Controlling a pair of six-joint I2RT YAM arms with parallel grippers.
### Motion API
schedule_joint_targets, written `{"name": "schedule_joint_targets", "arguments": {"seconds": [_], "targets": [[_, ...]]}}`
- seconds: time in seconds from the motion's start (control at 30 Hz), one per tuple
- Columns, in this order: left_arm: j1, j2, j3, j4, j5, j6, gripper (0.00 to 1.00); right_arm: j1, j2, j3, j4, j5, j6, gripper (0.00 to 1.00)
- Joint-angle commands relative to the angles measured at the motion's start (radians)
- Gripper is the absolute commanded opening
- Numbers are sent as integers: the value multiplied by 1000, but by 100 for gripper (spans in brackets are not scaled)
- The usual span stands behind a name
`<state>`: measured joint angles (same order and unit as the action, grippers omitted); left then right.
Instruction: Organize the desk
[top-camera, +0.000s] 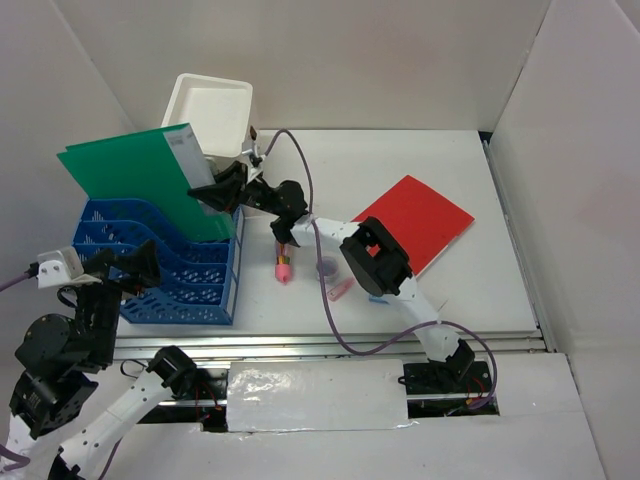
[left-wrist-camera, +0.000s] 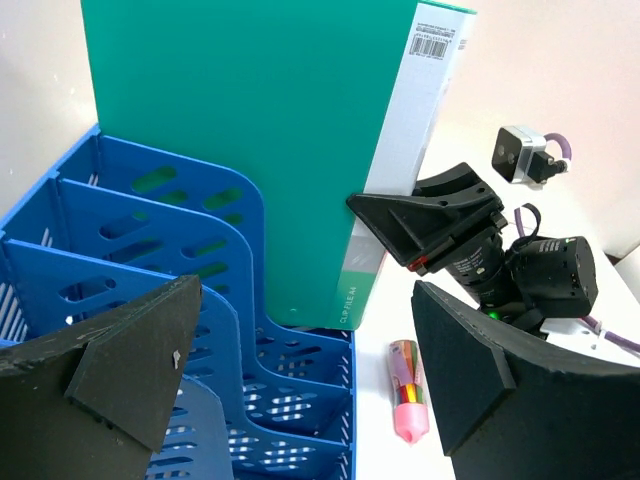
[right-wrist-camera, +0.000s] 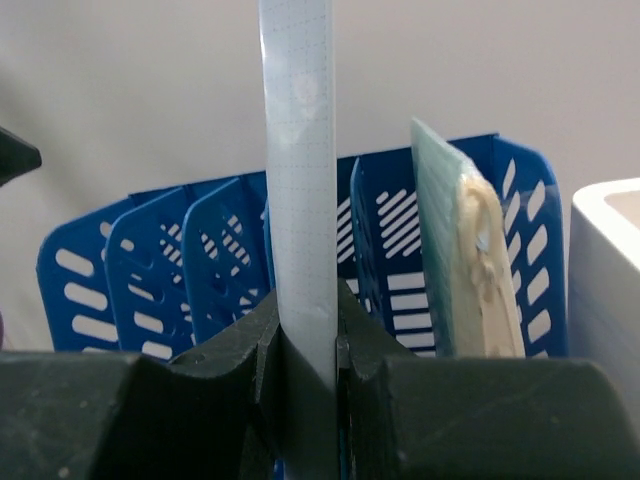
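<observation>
Your right claw (right-wrist-camera: 306, 335) pinches the spine of the green folder (top-camera: 140, 185).
The folder is upright at the blue rack (top-camera: 175, 275); your left claw (left-wrist-camera: 310, 390) is spread.

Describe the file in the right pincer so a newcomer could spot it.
Find the blue file rack at the left of the desk. Upright at its far end stands the green clip file, spine clamped in the right pincer. Its green cover and white barcoded spine separate it from the red folder lying flat.
</observation>
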<state>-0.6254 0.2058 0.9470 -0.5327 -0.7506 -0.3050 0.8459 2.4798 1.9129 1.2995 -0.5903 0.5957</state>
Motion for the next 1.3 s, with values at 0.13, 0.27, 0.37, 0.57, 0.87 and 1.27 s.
{"name": "schedule_joint_targets", "arguments": {"seconds": [0.13, 0.27, 0.37, 0.57, 0.87, 1.27], "targets": [[-19, 15, -22, 83, 16, 37, 100, 15, -24, -12, 468, -39, -28, 16], [-31, 15, -33, 97, 11, 37, 100, 15, -161, -199, 468, -63, -76, 45], [-37, 9, -37, 100, 7, 35, 99, 15, -250, -282, 465, -82, -105, 58], [-39, -6, -40, 99, 4, 24, 100, -7, -373, -315, 302, -144, -134, 77], [-37, -23, -42, 85, -3, 12, 100, -7, -418, -91, -312, -194, -355, 77], [-39, -26, -43, 83, -9, 9, 100, -4, -357, 156, -790, -137, -507, 77]]}}
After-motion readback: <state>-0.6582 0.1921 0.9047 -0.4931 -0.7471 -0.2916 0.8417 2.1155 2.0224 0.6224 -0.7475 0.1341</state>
